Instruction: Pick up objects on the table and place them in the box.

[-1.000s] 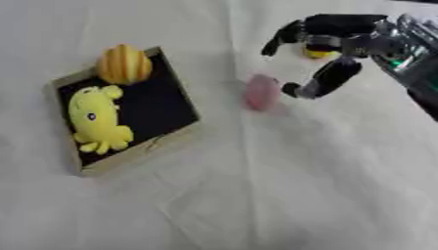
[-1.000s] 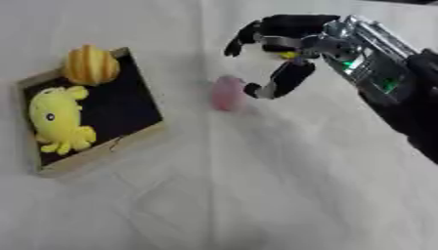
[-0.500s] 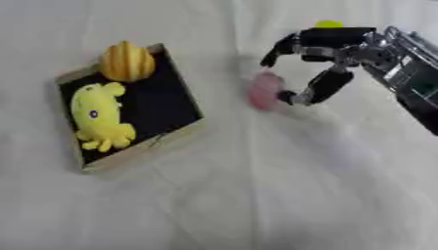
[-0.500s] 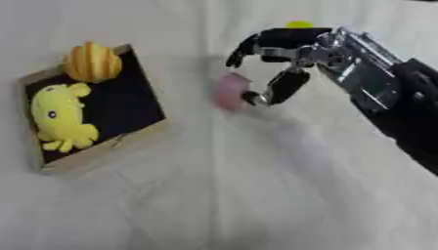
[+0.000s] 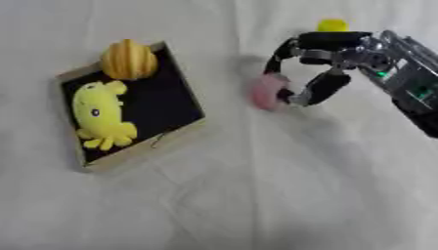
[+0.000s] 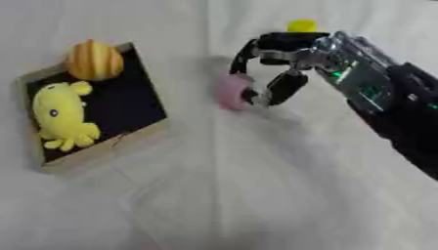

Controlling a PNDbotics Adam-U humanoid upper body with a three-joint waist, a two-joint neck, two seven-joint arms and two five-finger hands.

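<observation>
A small pink object (image 5: 266, 92) lies on the white cloth to the right of the box (image 5: 190, 95). My right hand (image 5: 318, 66) reaches in from the right, its curled fingers and thumb closing around the pink object's right side. The box is shallow, with a black floor and tan walls. It holds a yellow plush creature (image 5: 99, 115) and an orange ribbed bread roll (image 5: 128, 59) at its far end. A small yellow object (image 5: 332, 25) shows just beyond my hand. My left hand is out of sight.
White cloth (image 5: 256, 195) covers the whole table, with open room in front of the box and below my right arm (image 5: 409, 87).
My right hand has moved down onto the pink object and its fingers have closed around it. The whole picture has shifted slightly, so the camera moved.
</observation>
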